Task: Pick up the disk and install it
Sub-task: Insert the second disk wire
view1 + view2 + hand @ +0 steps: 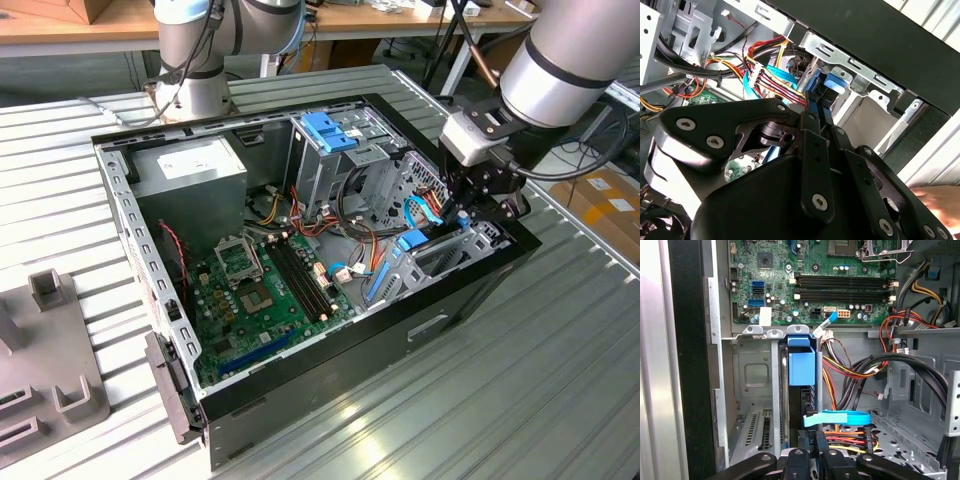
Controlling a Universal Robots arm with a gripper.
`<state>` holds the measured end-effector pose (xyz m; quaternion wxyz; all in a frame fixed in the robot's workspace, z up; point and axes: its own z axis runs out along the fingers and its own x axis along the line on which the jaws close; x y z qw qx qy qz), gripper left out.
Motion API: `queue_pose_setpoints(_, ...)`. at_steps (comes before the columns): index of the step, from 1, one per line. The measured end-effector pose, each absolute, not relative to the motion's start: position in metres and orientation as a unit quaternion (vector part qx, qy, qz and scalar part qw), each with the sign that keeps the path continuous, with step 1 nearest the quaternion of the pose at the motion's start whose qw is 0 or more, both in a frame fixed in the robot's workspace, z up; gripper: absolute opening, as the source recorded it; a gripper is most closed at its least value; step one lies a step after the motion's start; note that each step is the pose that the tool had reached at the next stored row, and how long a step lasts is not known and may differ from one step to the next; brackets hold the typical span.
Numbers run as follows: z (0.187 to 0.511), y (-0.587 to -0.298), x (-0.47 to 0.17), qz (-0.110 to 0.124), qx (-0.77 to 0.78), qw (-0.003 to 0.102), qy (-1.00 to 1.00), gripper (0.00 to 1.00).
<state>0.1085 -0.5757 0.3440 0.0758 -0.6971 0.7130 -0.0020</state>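
Inside the open computer case, beside the motherboard, my claw pinches the disk, standing on edge in its metal bay at the case's front corner. Loose coloured cables crowd close; I judge a tilted push could jam the rails or snag wiring.

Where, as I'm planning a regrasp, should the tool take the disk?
The end facing out of the bay, pinched across its thickness, coming along the slot. The disk stands on edge between the bay walls, so only that end is exposed; the tool clamps there.
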Motion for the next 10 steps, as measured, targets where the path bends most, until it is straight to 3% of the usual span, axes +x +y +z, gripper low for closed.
queue_pose_setpoints(10, 0.3413, -0.5766, 0.1083, -0.002, -0.697, 0.076, 0.713, 0.17)
